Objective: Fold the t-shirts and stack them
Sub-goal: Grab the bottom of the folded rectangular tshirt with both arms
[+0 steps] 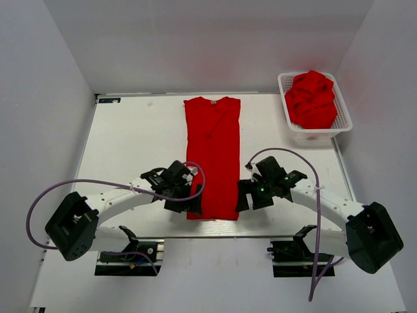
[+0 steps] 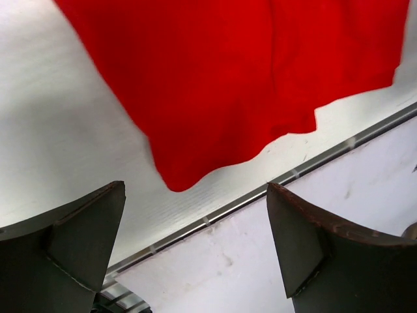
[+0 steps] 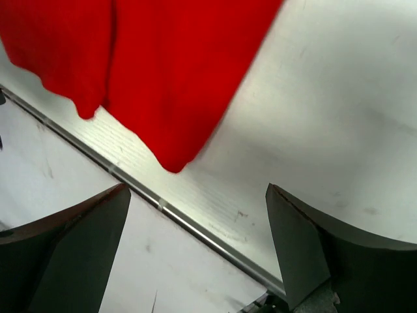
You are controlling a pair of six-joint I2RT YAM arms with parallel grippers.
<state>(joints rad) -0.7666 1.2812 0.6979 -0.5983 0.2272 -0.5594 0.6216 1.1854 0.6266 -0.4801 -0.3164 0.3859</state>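
a plain bright red short-sleeved fabric t-shirt (image 1: pixel 212 153) lies flat on the white table top (image 1: pixel 130 140), in the middle of the top view. its sides are folded in, so it forms a long narrow strip. the strip runs from the collar at the upper centre of the frame down to the hem near the table's lower edge. in the upper right of that view stands a white plastic lattice basket (image 1: pixel 343 122). a crumpled heap of more red t-shirts (image 1: pixel 311 98) sits in it, well apart from the flat one.

the left gripper (image 1: pixel 184 195) is at the lower left corner of the strip, and its black body overlaps the hem's edge in the top view. in the left wrist view its two dark fingers (image 2: pixel 78 248) stand wide apart at the bottom of the frame, with nothing between them. the red hem corner (image 2: pixel 247 85) fills the upper part of that frame, clear of both fingers. a thin silver rail (image 2: pixel 212 218) along the table edge crosses the frame on a slant below the hem.

the right gripper (image 1: pixel 249 194) is just beside the strip's lower right corner. in the right wrist view its fingers (image 3: pixel 71 254) are likewise spread wide and hold nothing. the red cloth (image 3: pixel 163 65) hangs in the upper left of that frame, with bare white table to its right.
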